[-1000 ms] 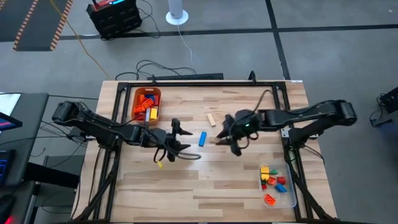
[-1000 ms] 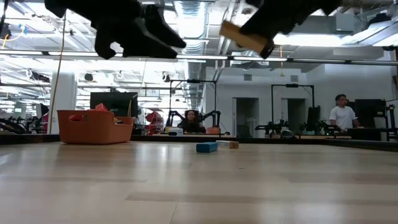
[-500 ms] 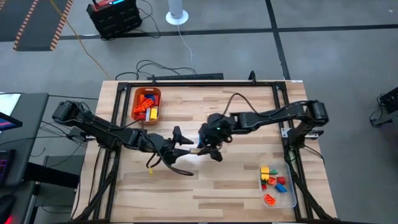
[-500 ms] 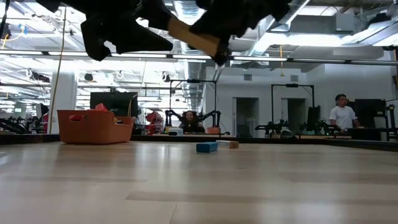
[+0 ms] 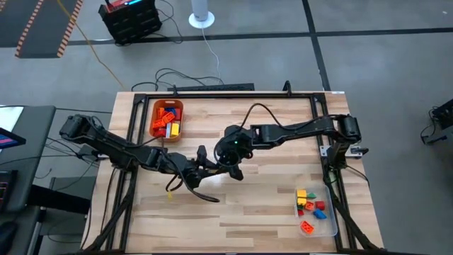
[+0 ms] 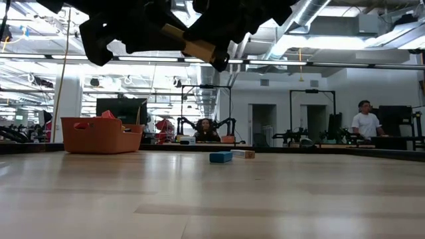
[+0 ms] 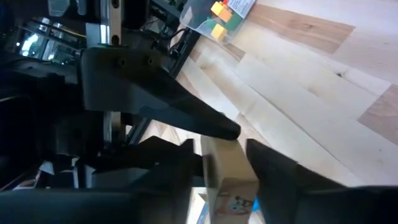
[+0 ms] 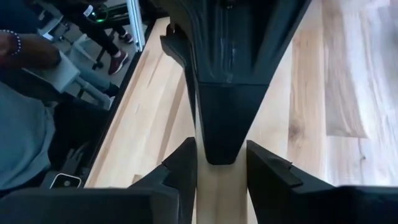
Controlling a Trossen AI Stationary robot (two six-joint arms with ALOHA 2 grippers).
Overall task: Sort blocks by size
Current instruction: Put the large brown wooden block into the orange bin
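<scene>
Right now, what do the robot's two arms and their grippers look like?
Both arms are dark, slender and multi-jointed. The left gripper and right gripper each end in two matte black, tapered wedge-shaped fingers. A thin black cable loops above the right arm.

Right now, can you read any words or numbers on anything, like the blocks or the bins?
None can be read.
The tan block held between the two grippers has a small colourful picture on its end, too blurred to make out.
The orange bin and the blue block show no writing.
</scene>
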